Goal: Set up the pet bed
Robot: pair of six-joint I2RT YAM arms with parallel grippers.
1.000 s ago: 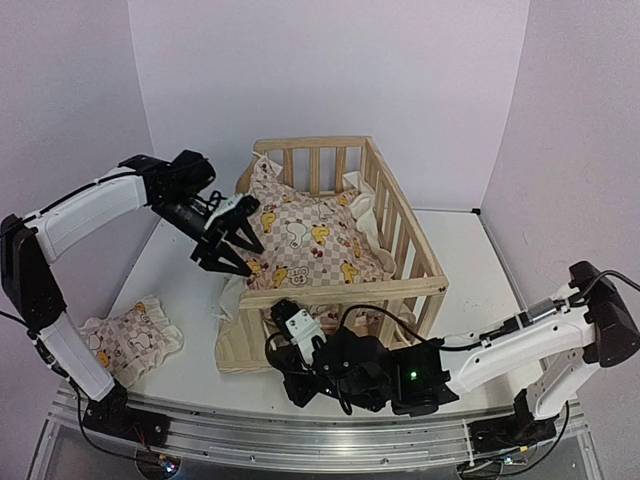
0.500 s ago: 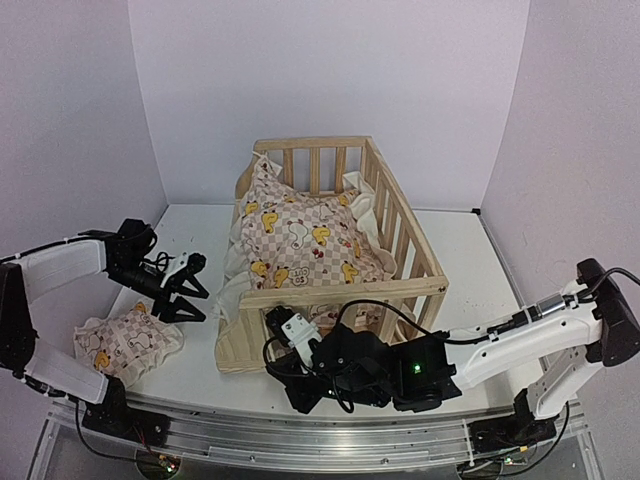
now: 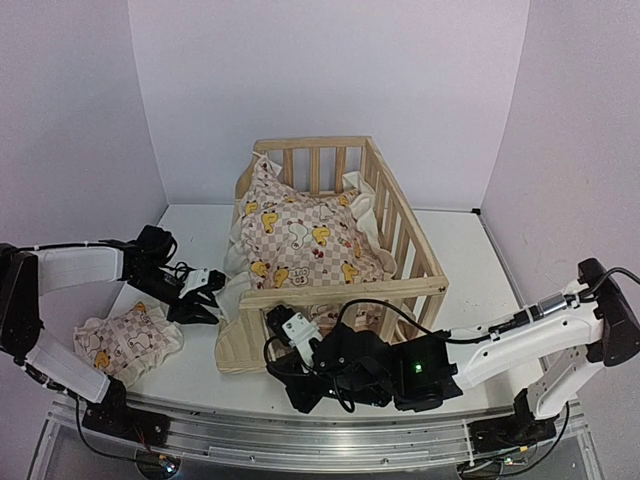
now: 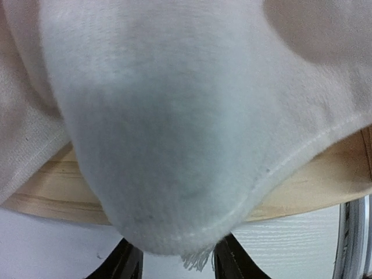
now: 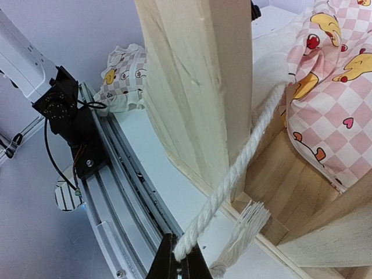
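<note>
Found light pine slatted bed frame (image 3: 340, 293) standing on white desk (image 3: 470, 260), pink-checked duck-print ruffled cushion (image 3: 305, 240) lying inside. Recorded right hand (image 5: 177, 264) pinched shut on cream twisted tie string (image 5: 232, 174) beside a corner post (image 5: 197, 87), presumably to draw it round for tying; confirmed only from the right wrist, string not made out from overhead. Found left hand (image 3: 205, 300) at the frame's left side, fingers (image 4: 125, 264) flanking a white fleecy cloth corner (image 4: 174, 145); could not tell whether gripped. Noted smaller matching pillow (image 3: 125, 345) lying apart, left of frame.

Light: bright, even, soft
Shadows: faint, soft-edged
Left wrist view: cream cloth (image 4: 174, 116) too close, blurred
Right wrist view: sharp
</note>
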